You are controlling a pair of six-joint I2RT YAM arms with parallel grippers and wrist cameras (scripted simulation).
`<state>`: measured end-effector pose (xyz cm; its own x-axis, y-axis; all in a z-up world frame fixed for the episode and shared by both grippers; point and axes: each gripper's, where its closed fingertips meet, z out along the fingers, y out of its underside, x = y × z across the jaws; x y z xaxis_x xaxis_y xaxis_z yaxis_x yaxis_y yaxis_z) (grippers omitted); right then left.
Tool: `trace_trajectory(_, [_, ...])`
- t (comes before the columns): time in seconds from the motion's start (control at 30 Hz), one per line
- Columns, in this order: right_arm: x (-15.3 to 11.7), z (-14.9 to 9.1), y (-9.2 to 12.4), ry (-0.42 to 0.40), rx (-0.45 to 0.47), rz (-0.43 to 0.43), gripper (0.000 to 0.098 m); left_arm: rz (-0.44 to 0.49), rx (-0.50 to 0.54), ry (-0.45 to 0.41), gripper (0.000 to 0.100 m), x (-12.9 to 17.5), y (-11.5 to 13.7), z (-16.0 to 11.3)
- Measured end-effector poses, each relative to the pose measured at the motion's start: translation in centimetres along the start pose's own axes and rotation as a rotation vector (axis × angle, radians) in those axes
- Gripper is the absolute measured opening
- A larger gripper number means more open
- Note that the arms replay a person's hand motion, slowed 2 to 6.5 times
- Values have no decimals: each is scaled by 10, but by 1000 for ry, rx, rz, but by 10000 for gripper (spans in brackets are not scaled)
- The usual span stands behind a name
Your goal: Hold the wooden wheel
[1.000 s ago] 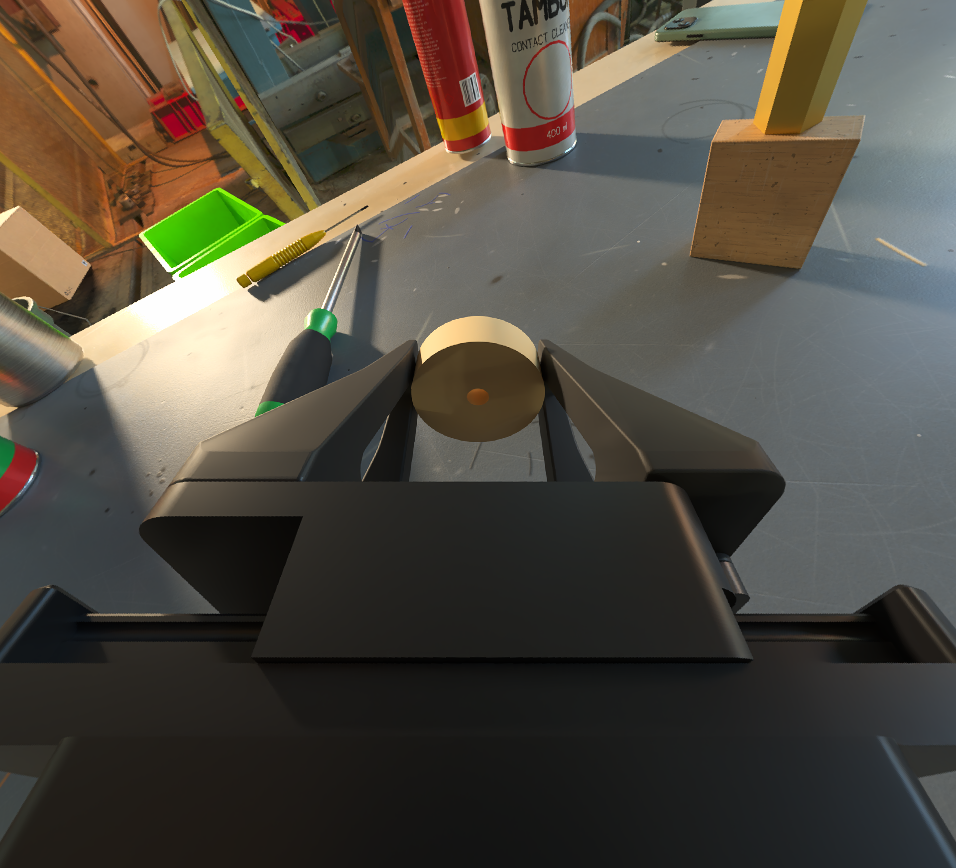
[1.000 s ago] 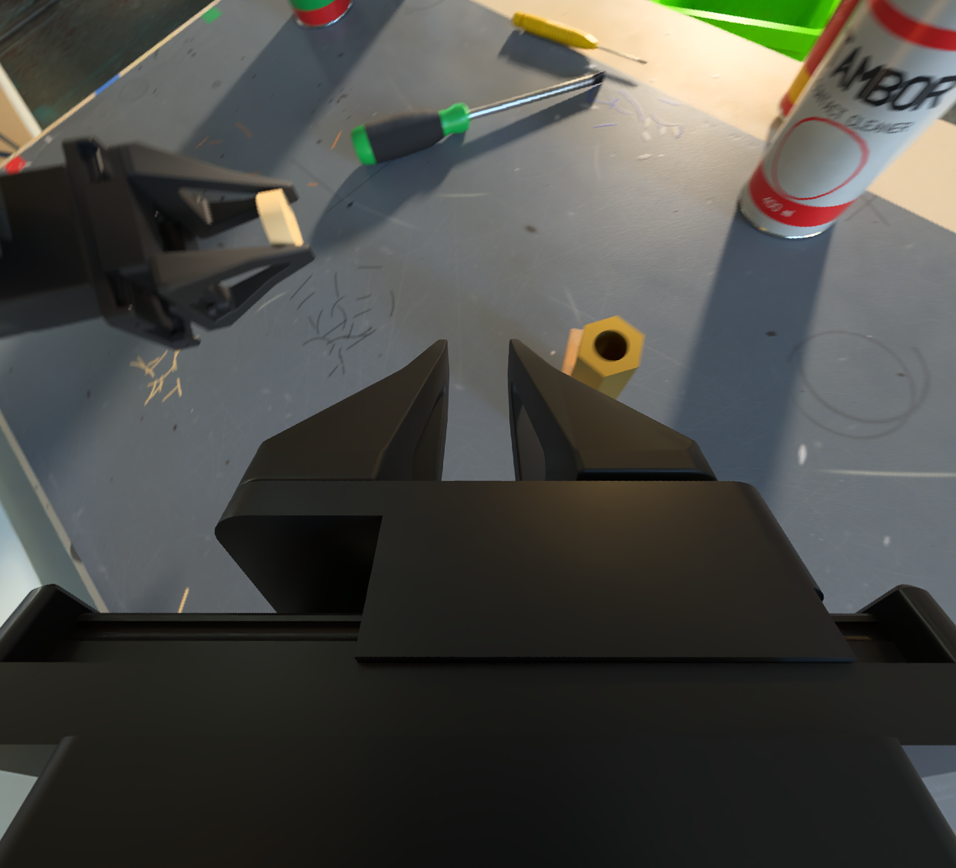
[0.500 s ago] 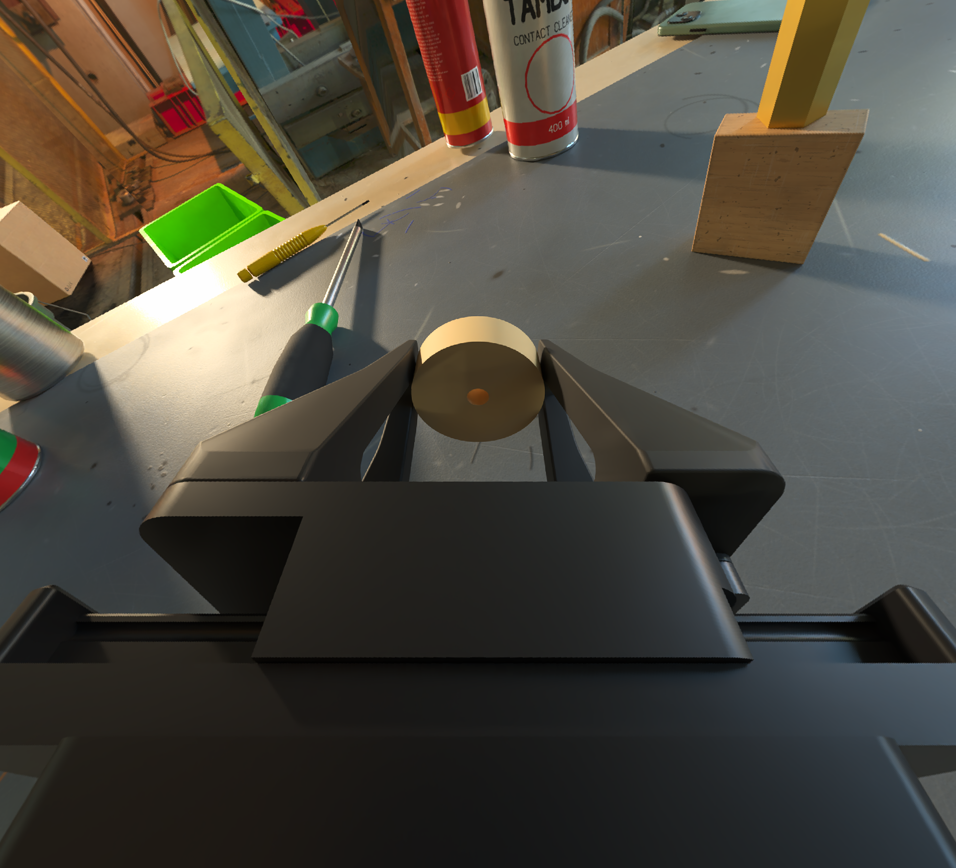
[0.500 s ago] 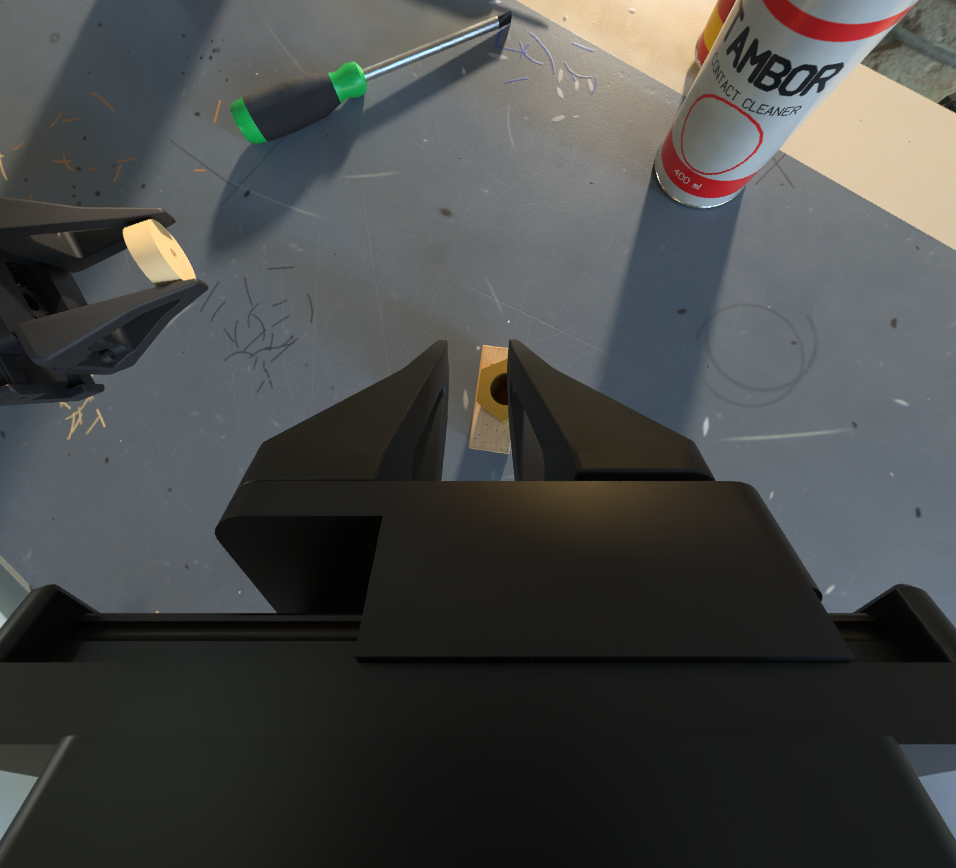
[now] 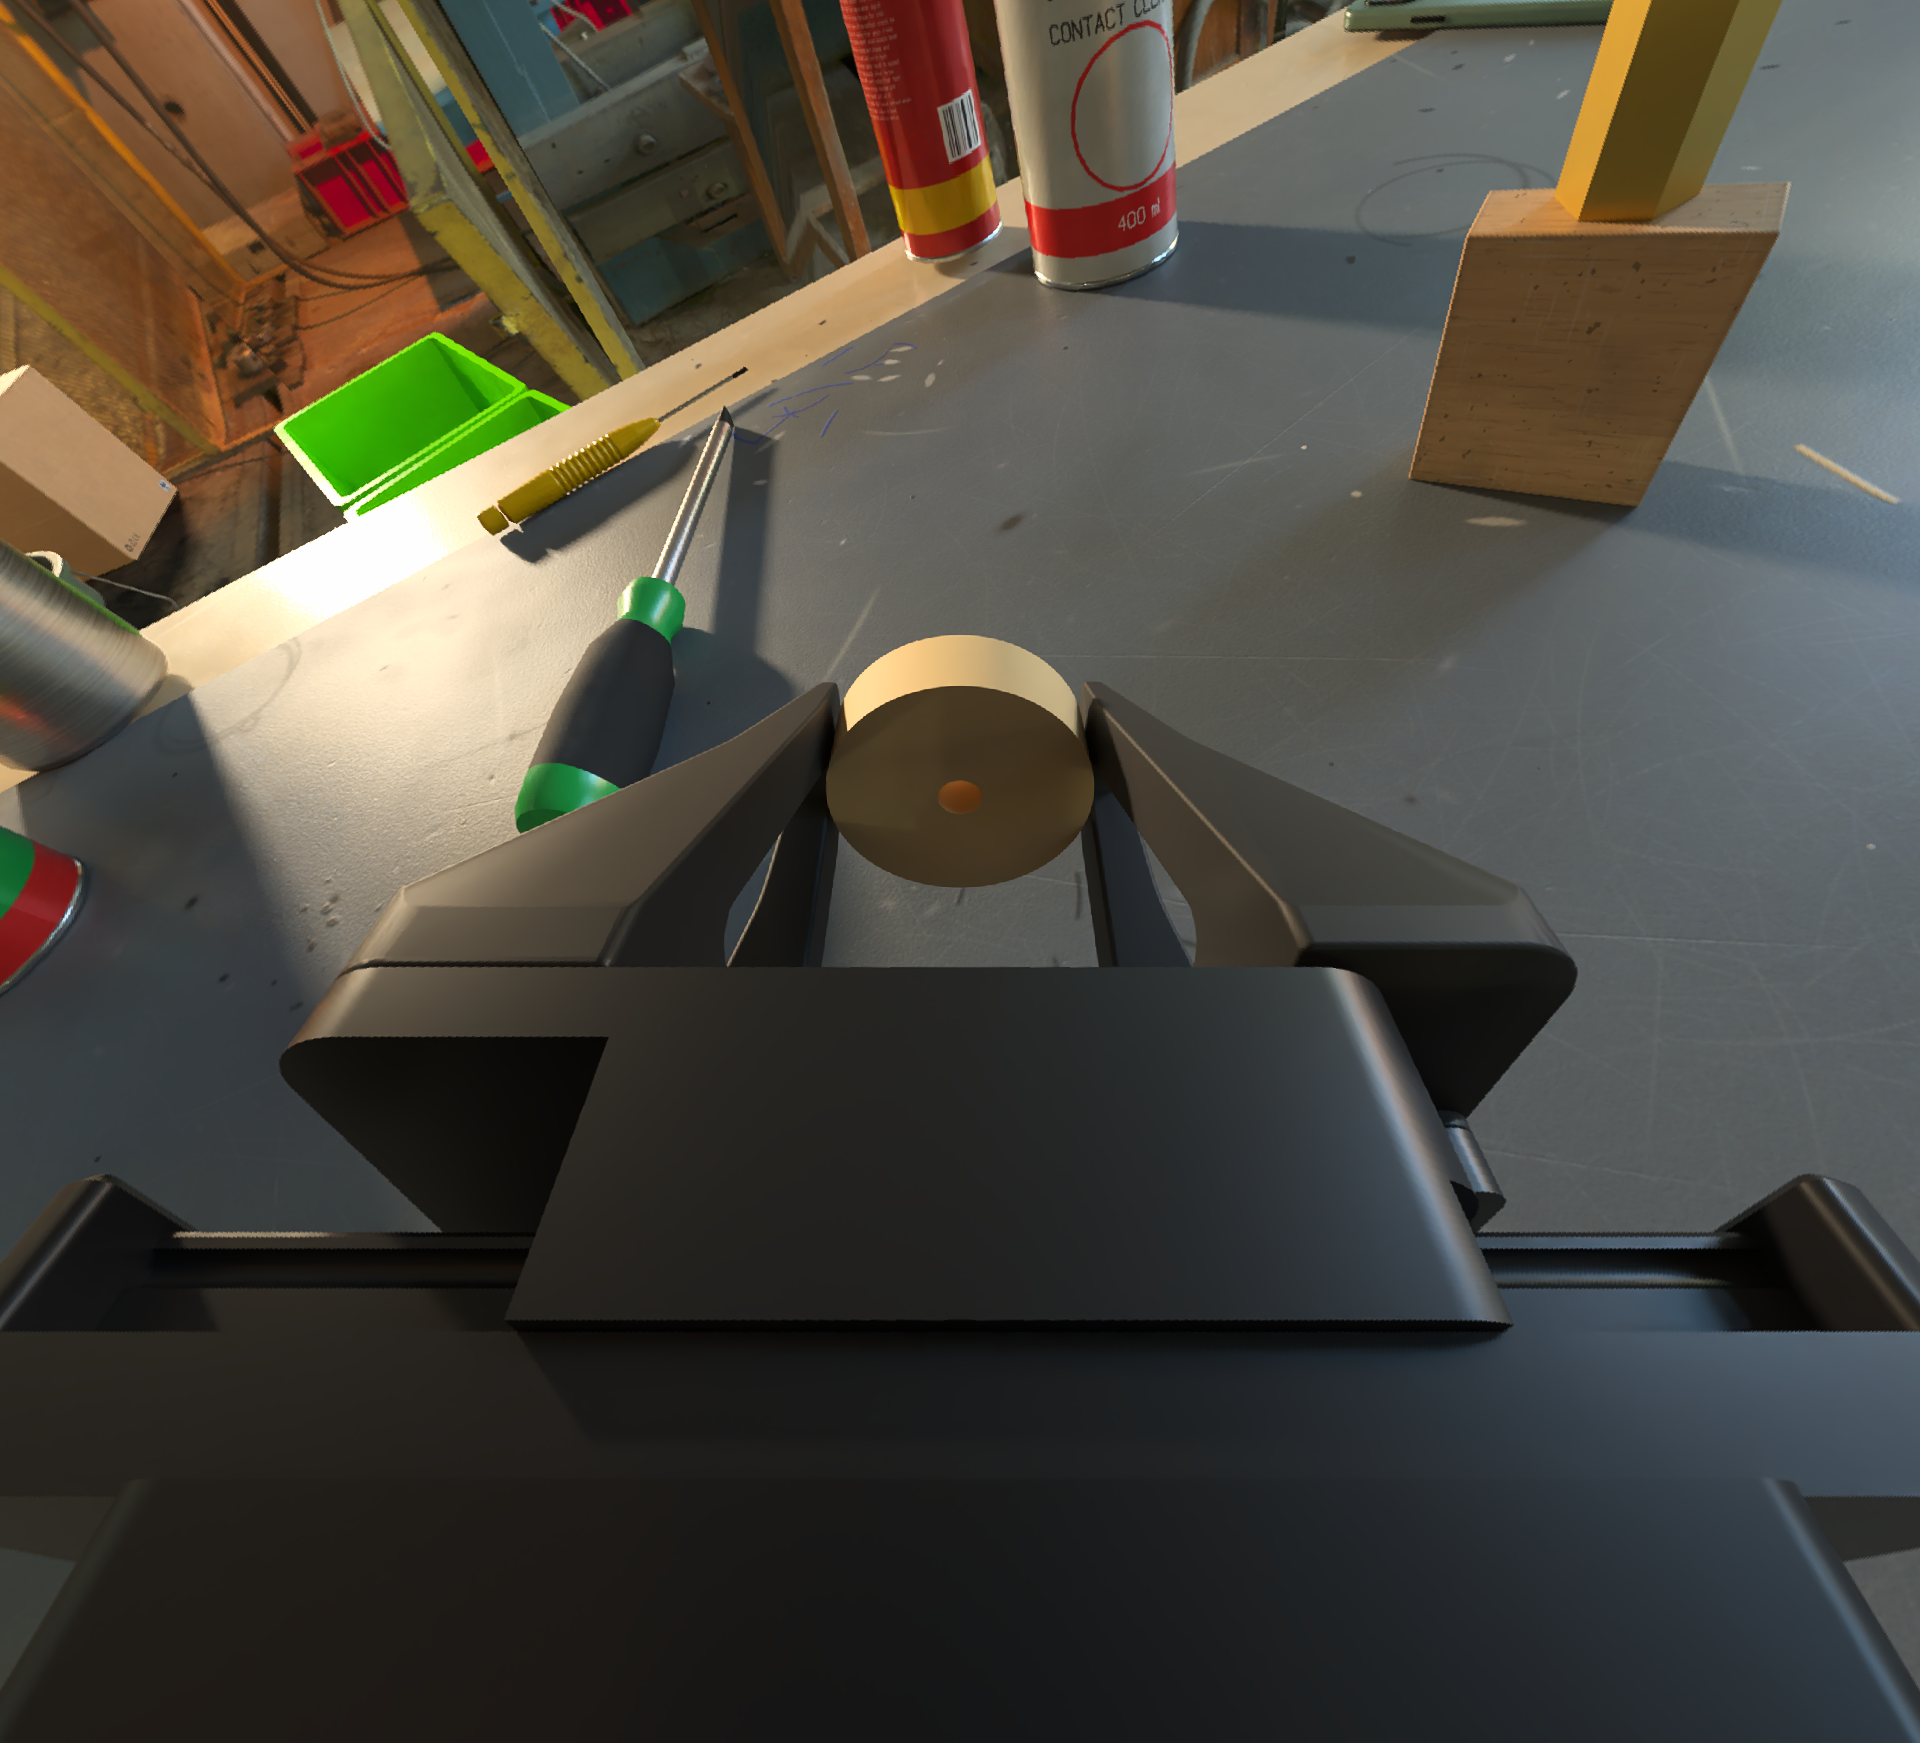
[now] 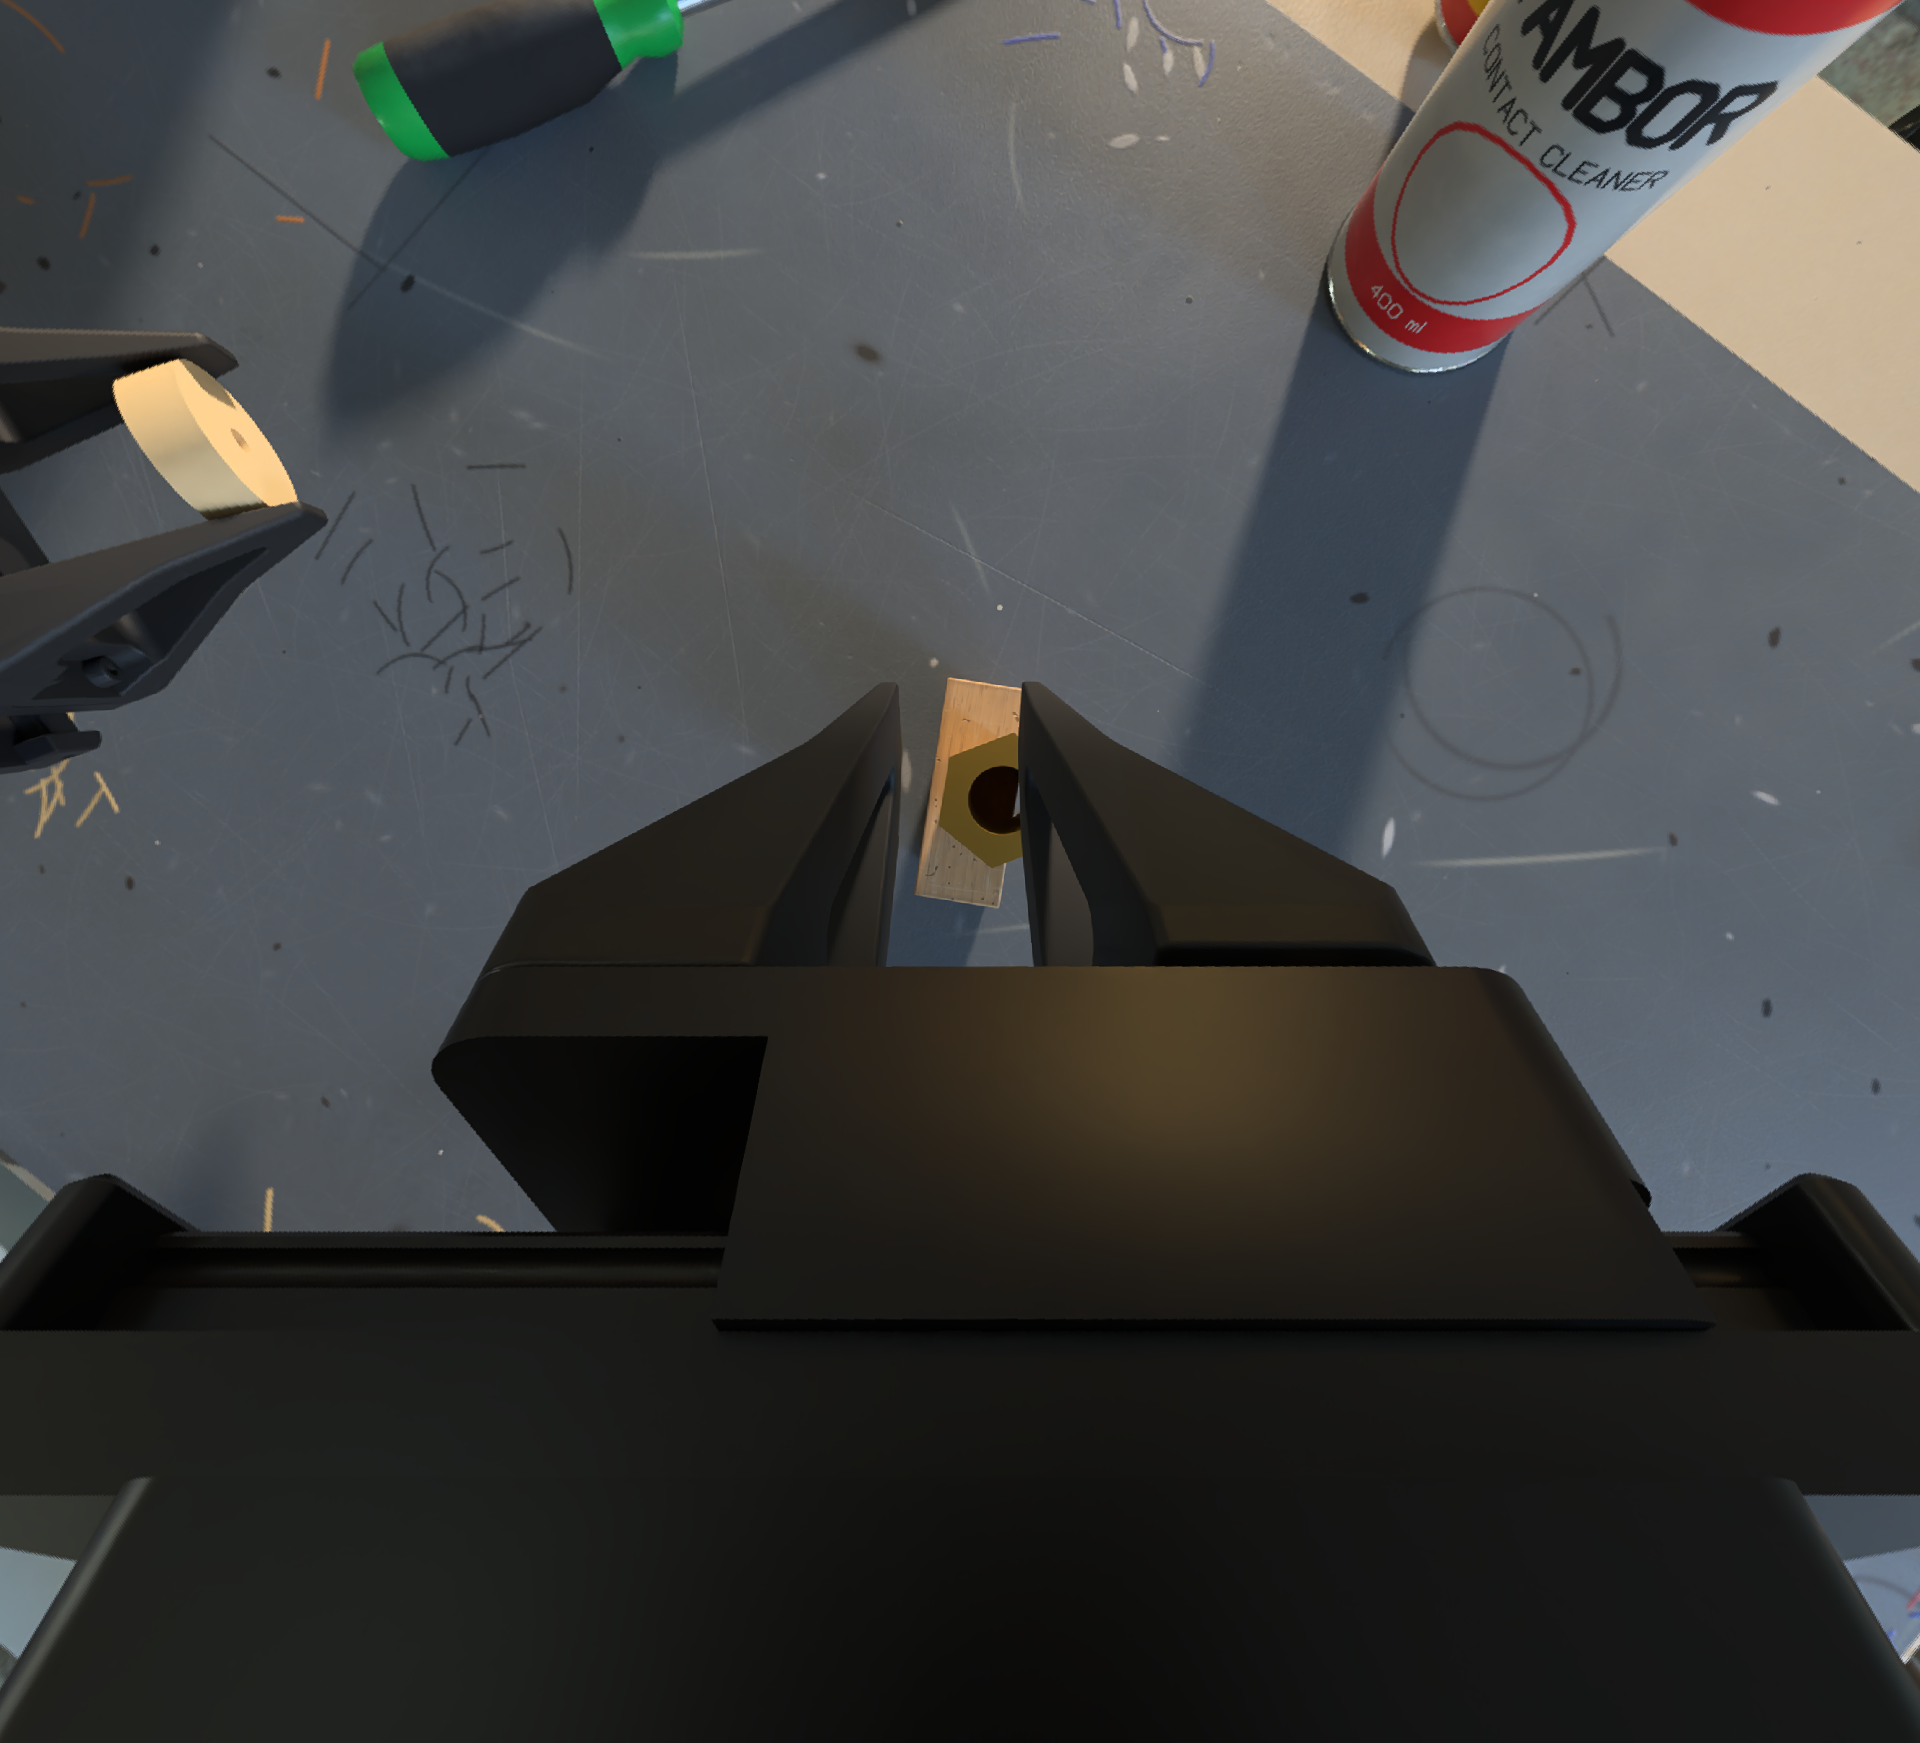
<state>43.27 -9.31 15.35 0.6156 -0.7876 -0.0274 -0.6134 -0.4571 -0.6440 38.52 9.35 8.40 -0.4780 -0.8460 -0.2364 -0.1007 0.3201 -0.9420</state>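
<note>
My left gripper [image 5: 961, 698] is shut on the wooden wheel [image 5: 959, 763], a pale disc with a small centre hole, held by its rim above the grey table. The wheel's flat face points back at the camera. The right wrist view shows this at the left edge: the wheel [image 6: 203, 446] sits between the left gripper's [image 6: 270, 436] two fingers. My right gripper [image 6: 958, 691] is empty, its jaws a narrow gap apart. It hangs straight above a yellow hexagonal tube [image 6: 982, 800] that stands on a wooden block [image 6: 971, 717].
A green-and-black screwdriver [image 5: 623, 706] and a small yellow one [image 5: 571, 478] lie left of the wheel. Two spray cans [image 5: 1101, 52] stand at the table's far edge. The block [image 5: 1590, 343] with the tube [image 5: 1683, 52] stands at the right. A green bin [image 5: 405, 420] sits beyond the edge.
My right gripper has moved over the hexagonal tube and come down closer to the table. My left gripper has kept its hold on the wheel and barely shifted.
</note>
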Motion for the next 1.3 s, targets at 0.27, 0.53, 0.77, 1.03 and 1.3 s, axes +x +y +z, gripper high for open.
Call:
trace_trajectory(0.27, [2, 5, 4, 11, -44, -5, 193, 1, -14, 3, 381, 1, 3, 0])
trace_trajectory(0.53, [3, 6, 5, 16, -48, -4, 193, 5, -21, 0, 381, 0, 4, -1])
trace_trajectory(0.77, [3, 9, 8, 19, -48, 2, 193, 4, -20, -3, 381, -1, 3, -1])
trace_trajectory(1.03, [4, 11, 9, 22, -41, 7, 193, 6, -20, -7, 381, -1, 3, -1])
trace_trajectory(1.3, [4, 12, 10, 24, -36, 16, 193, 11, -21, -9, 381, -2, 3, -1])
